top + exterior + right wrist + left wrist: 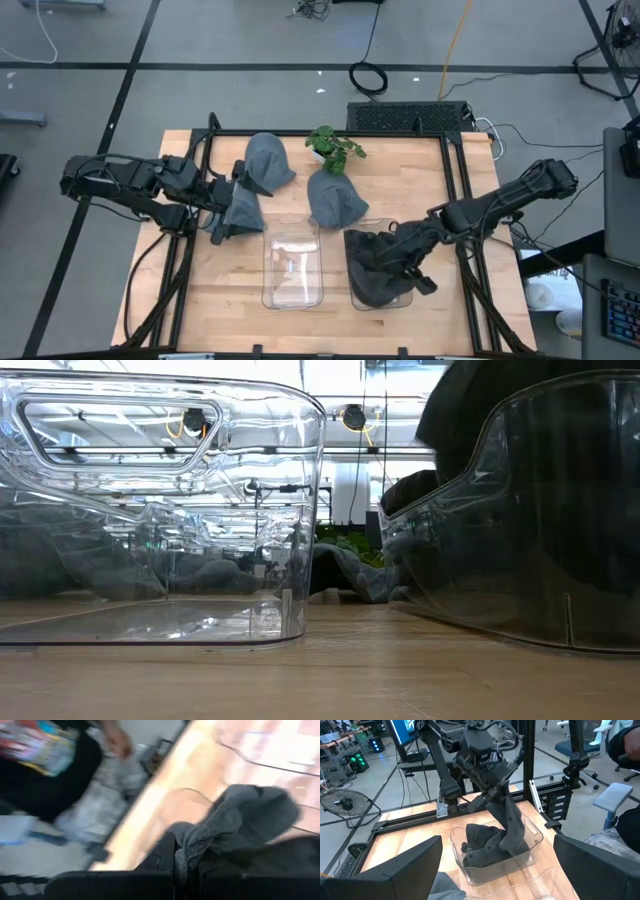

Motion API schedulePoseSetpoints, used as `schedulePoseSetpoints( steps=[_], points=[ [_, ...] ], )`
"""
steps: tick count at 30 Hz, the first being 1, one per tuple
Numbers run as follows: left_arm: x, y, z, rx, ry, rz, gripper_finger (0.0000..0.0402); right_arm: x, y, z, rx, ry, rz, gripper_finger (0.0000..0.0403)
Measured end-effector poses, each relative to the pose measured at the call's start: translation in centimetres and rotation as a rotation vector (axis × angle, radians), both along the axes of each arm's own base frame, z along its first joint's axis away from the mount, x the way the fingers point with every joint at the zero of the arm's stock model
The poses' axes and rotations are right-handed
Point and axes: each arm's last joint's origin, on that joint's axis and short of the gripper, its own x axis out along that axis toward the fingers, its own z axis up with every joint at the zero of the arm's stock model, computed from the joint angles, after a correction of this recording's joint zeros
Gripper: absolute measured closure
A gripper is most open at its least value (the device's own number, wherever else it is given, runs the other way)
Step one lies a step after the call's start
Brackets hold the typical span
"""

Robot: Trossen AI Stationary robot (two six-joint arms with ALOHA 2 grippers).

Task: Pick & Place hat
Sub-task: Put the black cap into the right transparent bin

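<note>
Pale wooden counter [220, 290] at the base of it all, framed by black rails. Two clear plastic bins side by side at its front half: the left clear bin [292, 265] bare inside, the right clear bin [378, 290] filled with a heap of dark grey knit hats [372, 265]. Right arm reaching in from the right edge, right gripper [412, 258] over that right bin, jaws pinched shut on a dark grey hat [512, 827] that hangs down into the heap. Left arm held along the counter's left side, left gripper [232, 196] with jaws spread wide, held still high above a blue-grey hat [243, 209]. Two more of the same cloth further in: a rear blue-grey hat [268, 160] near the back rail and a middle blue-grey hat [334, 198] just behind the bins. Small green leafy plant [335, 148] at the back centre, touching the middle hat.
</note>
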Motion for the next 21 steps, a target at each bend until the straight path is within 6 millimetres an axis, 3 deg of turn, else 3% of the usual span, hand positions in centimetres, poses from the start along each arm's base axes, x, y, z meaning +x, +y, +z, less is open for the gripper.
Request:
schedulePoseSetpoints(
  steps=[10, 21],
  points=[
    [0.0, 0.0, 0.0, 0.000, 0.000, 0.000, 0.0011, 0.1, -0.4, -2.3, -0.147, -0.104, -0.023, 0.0396],
    [0.0, 0.0, 0.0, 0.000, 0.000, 0.000, 0.0011, 0.2, -1.6, -3.6, -0.473, -0.191, -0.263, 0.0381]
  ],
)
